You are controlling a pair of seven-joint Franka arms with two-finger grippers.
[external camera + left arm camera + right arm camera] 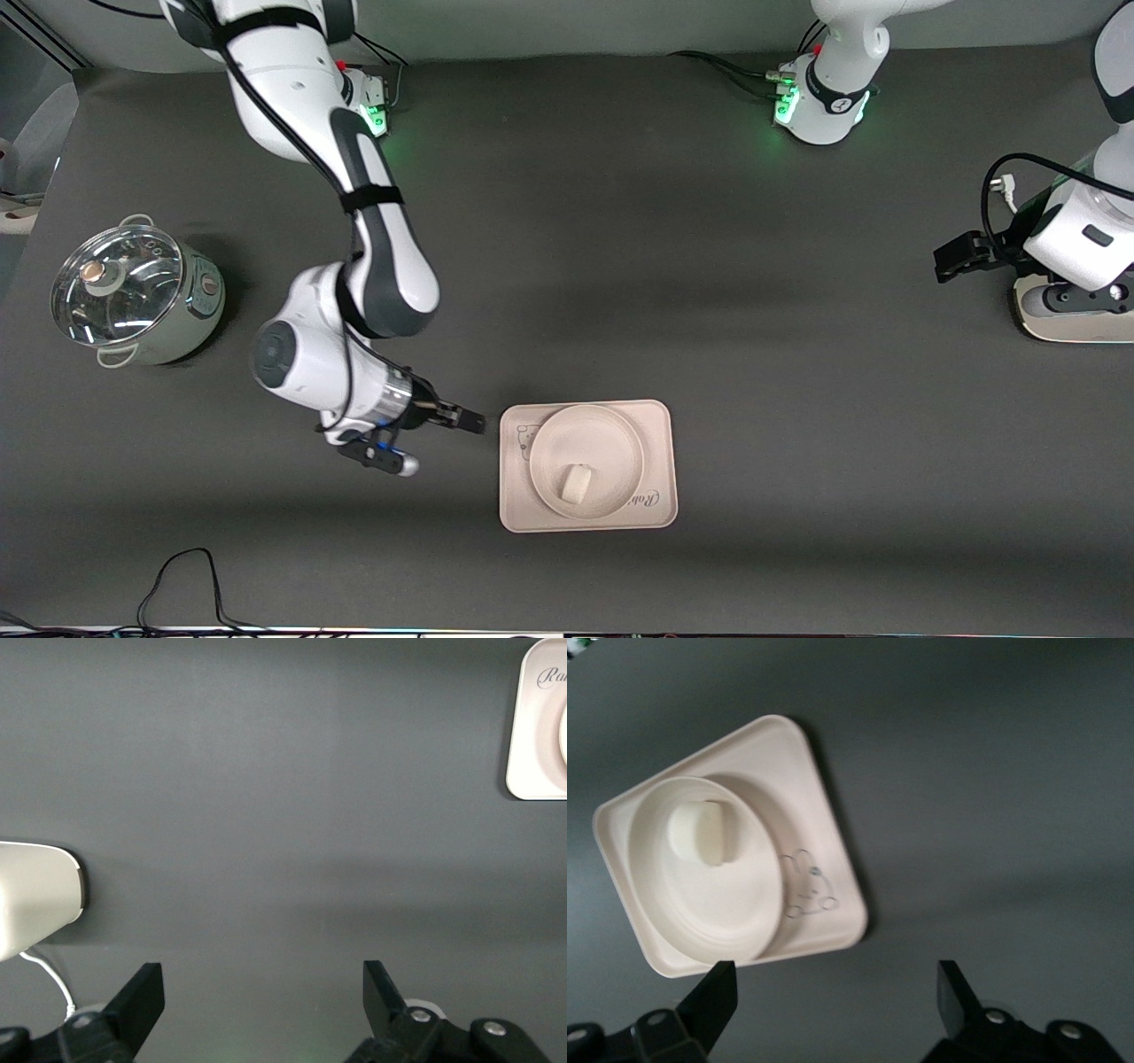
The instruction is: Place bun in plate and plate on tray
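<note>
Dark grey table (620, 266): bun (576, 483) in plate (586, 461) on tray (664, 461); both grippers' fingers spread

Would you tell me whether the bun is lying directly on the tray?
No, the bun lies in the plate, which sits on the tray.

Legible print on one item only: the tray (660, 443).
- Front view: cursive lettering "Rab…" at the tray corner nearest the front camera, toward the left arm's end of the table; the rest is covered by the plate (586, 461) rim.
- Left wrist view: same word on the tray (532, 726), cut at the picture edge, reads "Ra…".
- Right wrist view: small line-drawn cartoon animal on the tray (824, 859), beside the plate (656, 904); no lettering with it.
</note>
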